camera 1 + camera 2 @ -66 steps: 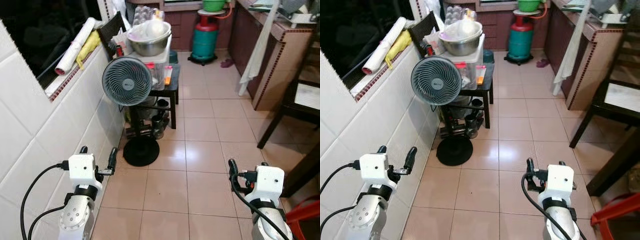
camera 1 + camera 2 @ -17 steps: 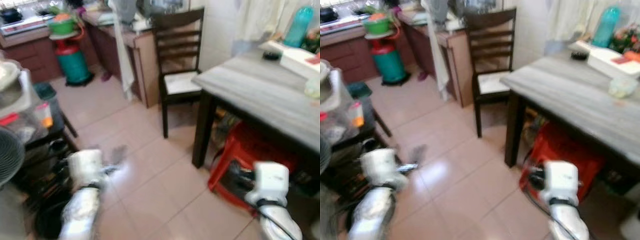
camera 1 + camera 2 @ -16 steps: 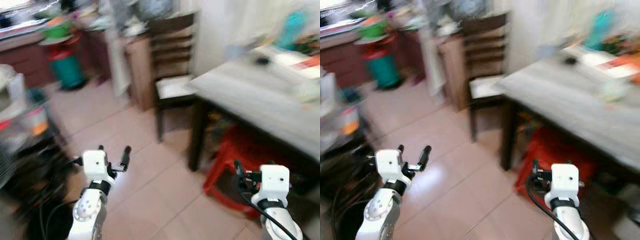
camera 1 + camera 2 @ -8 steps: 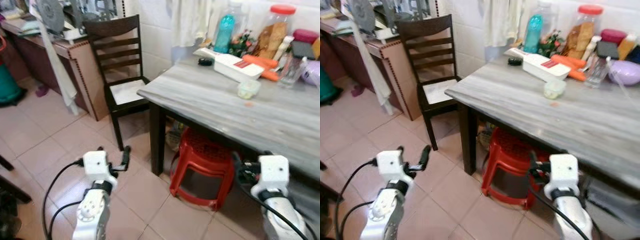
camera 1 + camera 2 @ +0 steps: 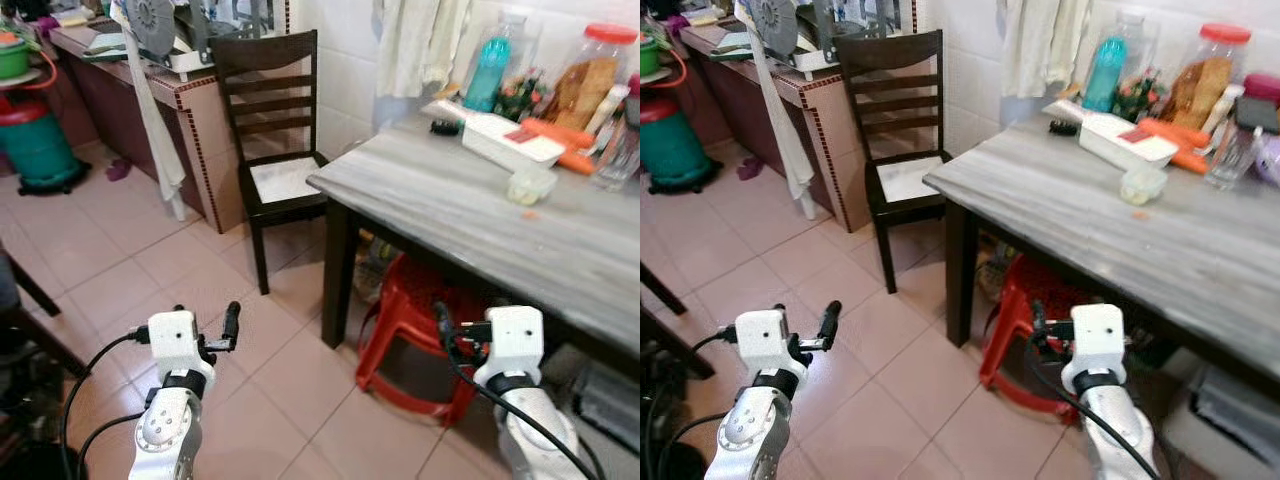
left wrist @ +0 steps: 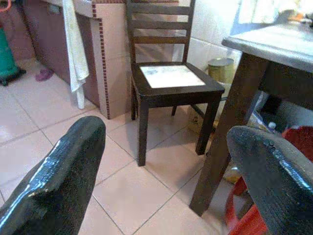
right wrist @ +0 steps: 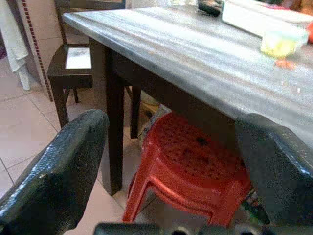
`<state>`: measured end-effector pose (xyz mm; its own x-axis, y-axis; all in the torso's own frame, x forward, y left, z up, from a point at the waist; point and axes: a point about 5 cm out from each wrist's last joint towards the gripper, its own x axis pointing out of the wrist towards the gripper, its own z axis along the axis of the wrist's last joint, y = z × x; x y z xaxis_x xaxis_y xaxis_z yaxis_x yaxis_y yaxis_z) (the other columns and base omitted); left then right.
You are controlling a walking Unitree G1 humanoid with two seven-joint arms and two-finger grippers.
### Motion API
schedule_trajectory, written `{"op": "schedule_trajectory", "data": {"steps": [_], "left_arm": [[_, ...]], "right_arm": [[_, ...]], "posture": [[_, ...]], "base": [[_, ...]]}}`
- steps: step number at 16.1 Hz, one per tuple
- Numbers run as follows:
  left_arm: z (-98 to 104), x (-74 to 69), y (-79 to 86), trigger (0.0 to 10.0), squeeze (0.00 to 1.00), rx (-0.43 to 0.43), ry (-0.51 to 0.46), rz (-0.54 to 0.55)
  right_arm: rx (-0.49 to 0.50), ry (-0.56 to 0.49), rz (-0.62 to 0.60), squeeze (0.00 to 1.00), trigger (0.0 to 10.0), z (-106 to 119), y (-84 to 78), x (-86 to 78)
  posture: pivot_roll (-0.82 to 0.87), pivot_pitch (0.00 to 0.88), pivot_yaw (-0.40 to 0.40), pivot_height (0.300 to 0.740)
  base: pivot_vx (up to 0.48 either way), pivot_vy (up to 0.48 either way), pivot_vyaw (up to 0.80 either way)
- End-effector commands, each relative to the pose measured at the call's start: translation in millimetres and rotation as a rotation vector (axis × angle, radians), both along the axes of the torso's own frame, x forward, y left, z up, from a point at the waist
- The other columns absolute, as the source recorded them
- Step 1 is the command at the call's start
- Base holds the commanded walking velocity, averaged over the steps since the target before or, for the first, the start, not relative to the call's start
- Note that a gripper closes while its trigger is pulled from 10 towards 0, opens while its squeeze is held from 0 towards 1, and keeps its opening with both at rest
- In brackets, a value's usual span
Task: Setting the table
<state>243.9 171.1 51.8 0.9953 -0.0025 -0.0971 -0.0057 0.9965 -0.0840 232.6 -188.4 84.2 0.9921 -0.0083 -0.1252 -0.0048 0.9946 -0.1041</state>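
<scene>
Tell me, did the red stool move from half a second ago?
No. The red stool still sits under the table, just behind its dark leg, as before. The whole picture slid sideways because the robot's head camera turned, not the stool.

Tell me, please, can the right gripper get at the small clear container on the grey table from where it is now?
Probably not yet. The right gripper, open and empty, sits beside the tabletop edge by the red stool, while the small clear container stands farther in on the table. The arm must move forward first.
</scene>
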Motion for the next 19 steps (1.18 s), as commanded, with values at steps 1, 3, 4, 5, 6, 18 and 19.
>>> {"op": "schedule_trajectory", "data": {"steps": [1,3,4,5,6,18,19], "left_arm": [[2.5,1.1,-2.3,10.0,0.00,0.007,0.000,-0.032],[5.3,5.6,-5.1,10.0,0.00,-0.009,0.000,-0.047],[5.1,8.5,-5.8,10.0,0.00,-0.015,0.014,-0.047],[5.3,9.3,-5.6,10.0,0.00,-0.011,0.014,-0.048],[5.5,9.7,-5.3,10.0,0.00,-0.007,0.013,-0.049],[7.0,15.1,-4.1,10.0,0.00,0.019,0.034,-0.050],[7.0,15.3,-3.8,10.0,0.00,0.020,0.033,-0.049]], "right_arm": [[0.008,-0.003,-0.023,0.00,10.0,-1.7,-0.5,-1.7],[0.017,-0.003,-0.036,0.00,10.0,-3.3,1.0,-3.3],[0.020,-0.003,-0.045,0.00,10.0,-3.7,0.0,-4.0],[0.020,-0.003,-0.048,0.00,10.0,-4.1,-0.7,-4.2],[0.021,-0.003,-0.051,0.00,10.0,-4.4,-1.0,-4.3],[0.025,-0.019,-0.088,0.00,10.0,-1.7,-5.0,-5.8],[0.026,-0.019,-0.088,0.00,10.0,-1.9,-4.6,-5.6]], "posture": [[-0.04,0.000,0.044,0.740],[-0.05,0.000,0.063,0.740],[-0.05,0.000,0.069,0.740],[-0.06,0.000,0.071,0.740],[-0.06,0.000,0.072,0.740],[-0.07,0.000,0.082,0.740],[-0.07,0.000,0.082,0.740]], "base": [[0.000,0.000,0.00],[0.000,0.000,-0.59],[0.000,0.000,-0.80],[0.000,0.000,-0.80],[0.000,0.000,-0.80],[-0.207,0.000,-0.52],[-0.356,0.000,-0.41]]}}
